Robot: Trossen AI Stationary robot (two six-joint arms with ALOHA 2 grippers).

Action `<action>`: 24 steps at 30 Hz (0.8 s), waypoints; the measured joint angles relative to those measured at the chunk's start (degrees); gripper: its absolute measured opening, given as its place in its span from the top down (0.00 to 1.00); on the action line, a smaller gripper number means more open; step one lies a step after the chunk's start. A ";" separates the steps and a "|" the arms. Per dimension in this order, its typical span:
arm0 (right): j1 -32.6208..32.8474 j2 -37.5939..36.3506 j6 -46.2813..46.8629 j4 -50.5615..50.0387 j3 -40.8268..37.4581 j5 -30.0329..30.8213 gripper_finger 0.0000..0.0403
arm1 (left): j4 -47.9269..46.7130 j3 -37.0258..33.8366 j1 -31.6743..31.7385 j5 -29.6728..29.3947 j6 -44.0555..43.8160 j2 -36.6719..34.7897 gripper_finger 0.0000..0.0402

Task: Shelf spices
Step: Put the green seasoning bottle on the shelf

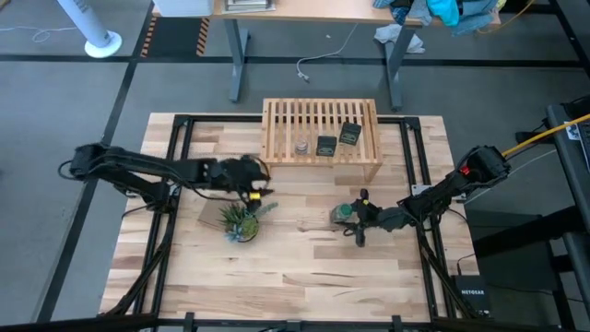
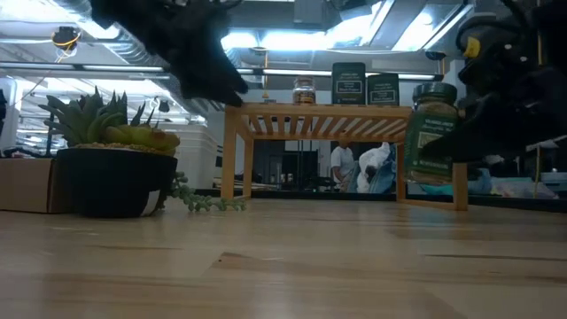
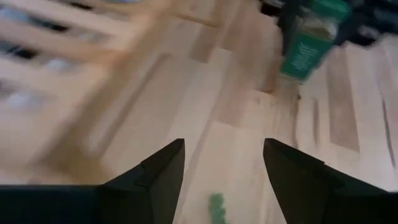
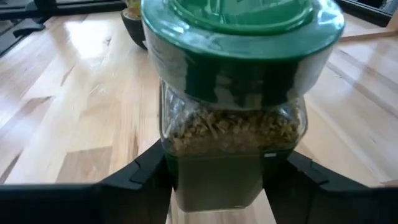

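Note:
The light-wood slatted shelf stands at the table's far middle. On its top rest a tiny round pale jar and two dark tins. The green-capped jar is in front of the shelf, with my right gripper shut on it. My left gripper is open and empty. It hovers left of the shelf's front, above the plant. My right gripper pinches the green-capped jar between its two fingers, on the labelled body below the cap. The fingers come in about level from the table's right side. The jar stands upright and is lifted clear of the table.
A spiky green plant in a dark pot sits left of centre, with a cardboard box beside it. Black frame rails run along the table's sides. People stand in the room behind.

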 joint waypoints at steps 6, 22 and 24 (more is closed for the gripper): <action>-4.25 0.00 -1.16 2.51 0.16 -4.66 0.49 | 11.44 0.00 -4.02 -0.03 1.08 9.69 0.47; -7.28 0.04 -7.49 -9.46 9.62 -12.39 0.49 | 39.51 0.14 -7.85 -0.02 6.08 24.81 0.47; -7.28 0.04 -7.49 -9.48 9.68 -12.72 0.49 | 41.51 0.15 -7.85 -0.02 6.72 24.81 0.47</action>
